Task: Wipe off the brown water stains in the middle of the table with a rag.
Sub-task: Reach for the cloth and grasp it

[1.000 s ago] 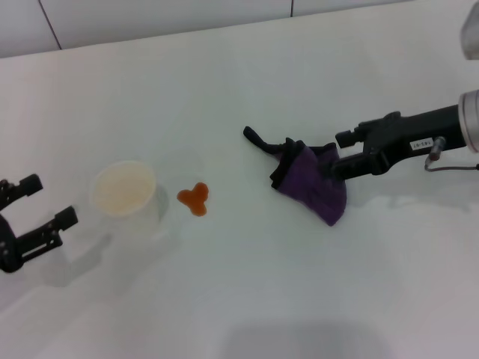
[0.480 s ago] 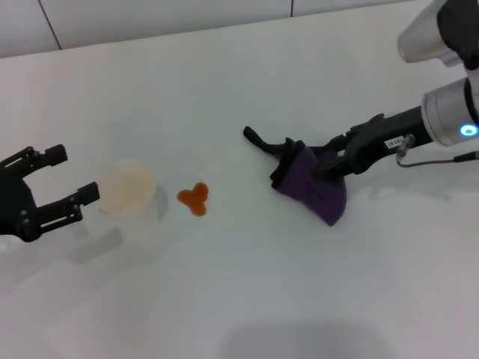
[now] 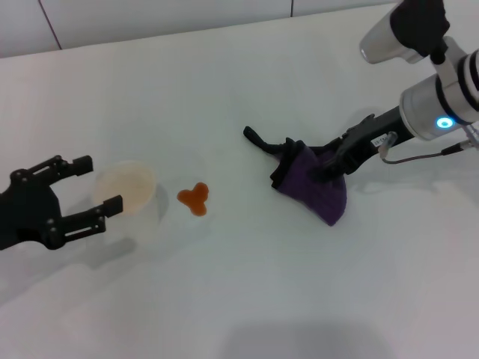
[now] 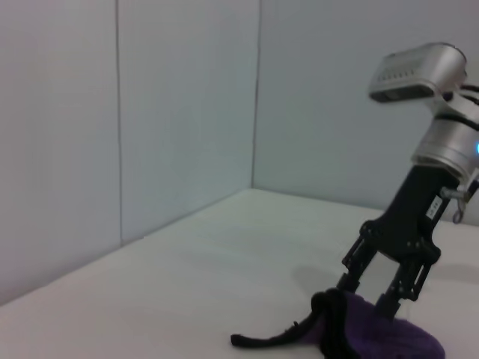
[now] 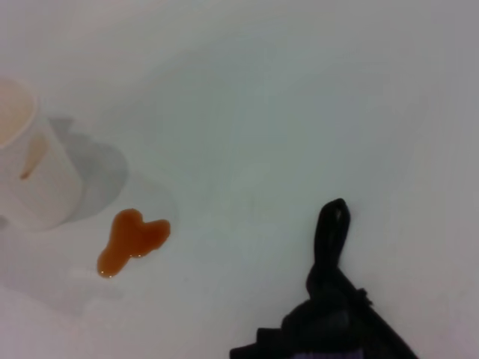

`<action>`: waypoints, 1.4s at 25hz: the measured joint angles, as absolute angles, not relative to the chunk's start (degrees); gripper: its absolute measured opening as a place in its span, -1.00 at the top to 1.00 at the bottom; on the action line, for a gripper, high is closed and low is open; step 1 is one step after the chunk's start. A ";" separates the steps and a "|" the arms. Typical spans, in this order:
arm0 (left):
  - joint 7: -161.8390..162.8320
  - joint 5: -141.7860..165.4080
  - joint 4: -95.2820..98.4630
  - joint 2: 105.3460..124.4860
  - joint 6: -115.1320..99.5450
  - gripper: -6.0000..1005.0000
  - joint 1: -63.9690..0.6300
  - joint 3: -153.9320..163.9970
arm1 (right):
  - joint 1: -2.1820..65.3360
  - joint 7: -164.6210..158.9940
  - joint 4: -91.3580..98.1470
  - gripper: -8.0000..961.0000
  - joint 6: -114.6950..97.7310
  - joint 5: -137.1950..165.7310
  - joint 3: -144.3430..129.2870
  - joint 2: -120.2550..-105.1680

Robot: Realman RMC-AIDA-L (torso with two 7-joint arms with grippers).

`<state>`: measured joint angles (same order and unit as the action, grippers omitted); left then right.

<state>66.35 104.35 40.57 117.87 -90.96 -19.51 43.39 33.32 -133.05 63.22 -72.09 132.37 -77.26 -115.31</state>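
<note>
rag [image 5: 322,329] cut off (right wrist view's edge)

Bright, even overhead light; soft faint shadows on the table [image 3: 247,292]; wrist views slightly soft.

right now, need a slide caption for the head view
Right hand on the purple rag, brown stain unwiped beside the cup, left hand open at the cup.

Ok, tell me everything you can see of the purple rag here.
The rag is a soft purple cloth with black edging, bunched into a heap on the white table. A thin black strap trails from it towards the back left, clear of the brown stain. The right gripper comes down onto its far side, fingers astride the cloth.
</note>
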 joint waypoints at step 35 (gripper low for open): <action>64.86 106.00 40.07 118.82 -88.74 -0.63 -20.37 43.51 | 39.67 -136.75 57.05 0.66 -71.56 131.92 -80.77 -115.60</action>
